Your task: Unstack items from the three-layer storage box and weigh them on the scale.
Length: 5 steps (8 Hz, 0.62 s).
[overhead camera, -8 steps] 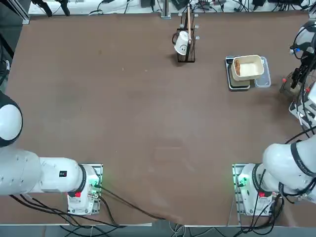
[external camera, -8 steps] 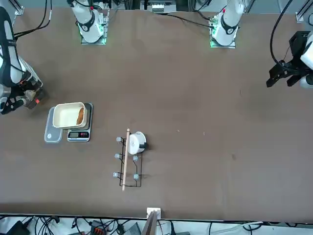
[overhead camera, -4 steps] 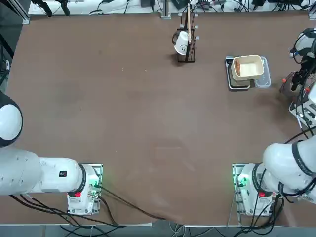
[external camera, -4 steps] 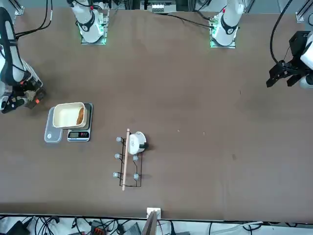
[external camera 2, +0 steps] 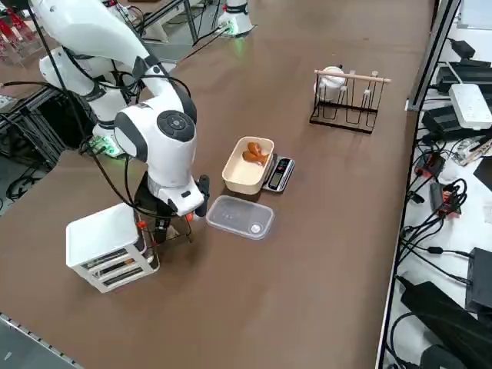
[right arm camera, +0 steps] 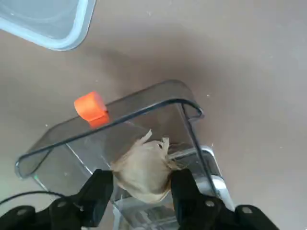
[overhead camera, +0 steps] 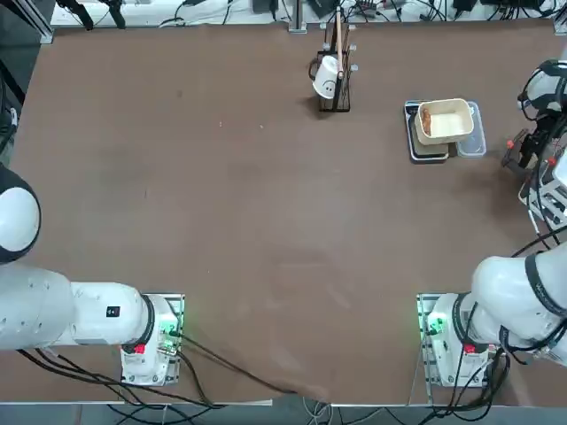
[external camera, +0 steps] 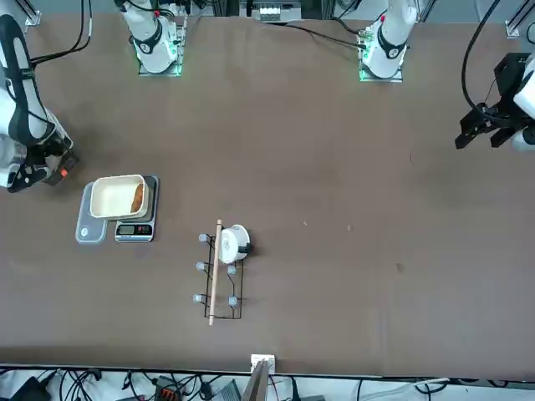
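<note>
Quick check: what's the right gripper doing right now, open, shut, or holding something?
Right gripper: closed on a pale tan food item, over the pulled-out clear drawer of the three-layer storage box.

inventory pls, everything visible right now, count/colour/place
table: 1, brown, under everything
scale: 1, dark grey, far right part of table
tub: 1, cream, on the scale
food lump: 1, orange-brown, in the tub
clear tray: 1, beside the scale
storage box: 1, white, table's right edge
smoky drawer: 1, orange knob, pulled out
garlic-like lump: 1, tan, between the fingers
wire rack: 1, black, far edge
white cup: 1, on the rack
right gripper: fingers around the lump
</note>
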Motion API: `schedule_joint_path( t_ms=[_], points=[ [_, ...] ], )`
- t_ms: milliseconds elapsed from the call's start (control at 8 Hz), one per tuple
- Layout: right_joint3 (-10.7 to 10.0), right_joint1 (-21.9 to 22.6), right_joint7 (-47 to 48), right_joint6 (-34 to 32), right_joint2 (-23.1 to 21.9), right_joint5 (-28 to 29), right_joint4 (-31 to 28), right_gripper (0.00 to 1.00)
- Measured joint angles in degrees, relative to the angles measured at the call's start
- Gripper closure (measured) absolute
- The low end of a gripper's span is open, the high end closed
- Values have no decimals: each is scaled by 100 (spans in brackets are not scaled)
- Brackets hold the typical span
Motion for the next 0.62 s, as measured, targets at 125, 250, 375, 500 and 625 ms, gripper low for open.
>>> schedule_joint_path(
  t_ms=[125, 250, 375, 500, 625],
  points=[
    [7, 3, 56, 11, 0, -3, -27, 34],
    [8, 3, 70, 11, -5, -5, -28, 41],
    [14, 3, 92, -20, -27, -5, -25, 57],
    [37, 3, 122, -126, -66, -5, -11, 57],
    [94, 9, 145, -335, -137, -5, 52, 58]
  ],
)
